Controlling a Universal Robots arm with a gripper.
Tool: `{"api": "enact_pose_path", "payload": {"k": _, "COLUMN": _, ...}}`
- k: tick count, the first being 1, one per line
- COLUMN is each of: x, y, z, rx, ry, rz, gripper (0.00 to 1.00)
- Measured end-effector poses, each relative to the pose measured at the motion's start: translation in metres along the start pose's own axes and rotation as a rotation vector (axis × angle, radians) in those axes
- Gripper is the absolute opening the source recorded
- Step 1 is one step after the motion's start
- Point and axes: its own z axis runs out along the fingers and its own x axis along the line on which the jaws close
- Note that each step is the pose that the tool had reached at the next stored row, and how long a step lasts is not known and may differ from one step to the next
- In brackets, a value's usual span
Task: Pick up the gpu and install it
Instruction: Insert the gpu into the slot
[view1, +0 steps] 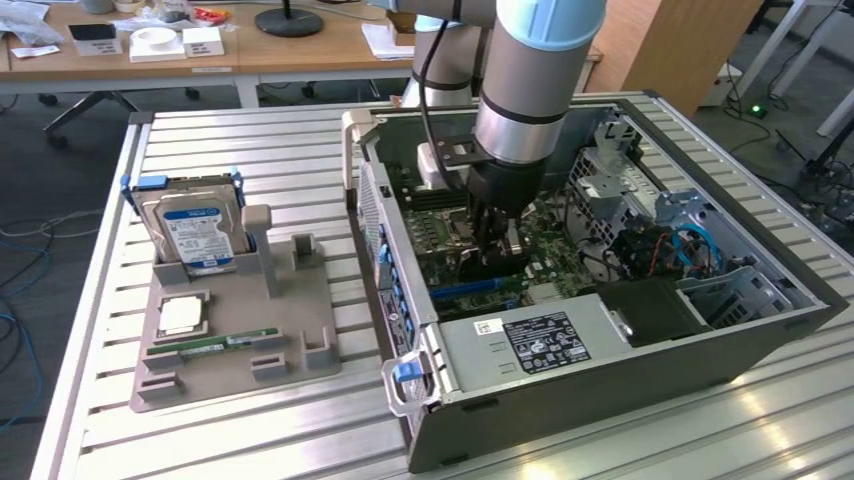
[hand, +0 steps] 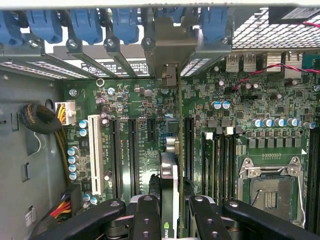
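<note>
Wrist view is showing the black metal pincer (hand: 170, 215) standing about a third open and gripping the gpu (hand: 170, 185), a thin green circuit-board card with a black shroud, edge-on between its fingers. The pick-up is looking done; the card is hanging over the black slots of the green motherboard (hand: 250, 100), and whether it is seating I cannot tell. At the centre of the exterior frame the pincer is reaching inside the open grey sheet-metal computer case (view1: 747, 325) lying on the ribbed aluminium table (view1: 267, 140)
</note>
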Motion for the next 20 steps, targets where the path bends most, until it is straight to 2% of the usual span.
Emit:
{"api": "enact_pose_path", "payload": {"k": 6, "x": -0.0001, "y": 0.0, "z": 0.0, "rx": -0.0002, "ry": 0.0, "rz": 0.0, "gripper": 0.27}}
{"api": "enact_pose_path", "payload": {"k": 7, "x": -0.0001, "y": -0.0001, "z": 0.0001, "rx": -0.0023, "ry": 0.0, "rz": 0.0, "gripper": 0.27}}
{"api": "enact_pose_path", "payload": {"k": 10, "x": -0.0001, "y": -0.0006, "z": 0.0001, "rx": -0.0167, "ry": 0.0009, "rz": 0.0, "gripper": 0.27}}
{"api": "enact_pose_path", "payload": {"k": 11, "x": -0.0001, "y": -0.0006, "z": 0.0, "rx": -0.0192, "ry": 0.0011, "rz": 0.0, "gripper": 0.27}}
{"api": "enact_pose_path", "payload": {"k": 20, "x": -0.0002, "y": -0.0033, "z": 0.0008, "rx": -0.0197, "ry": 0.001, "rz": 0.0, "gripper": 0.27}}
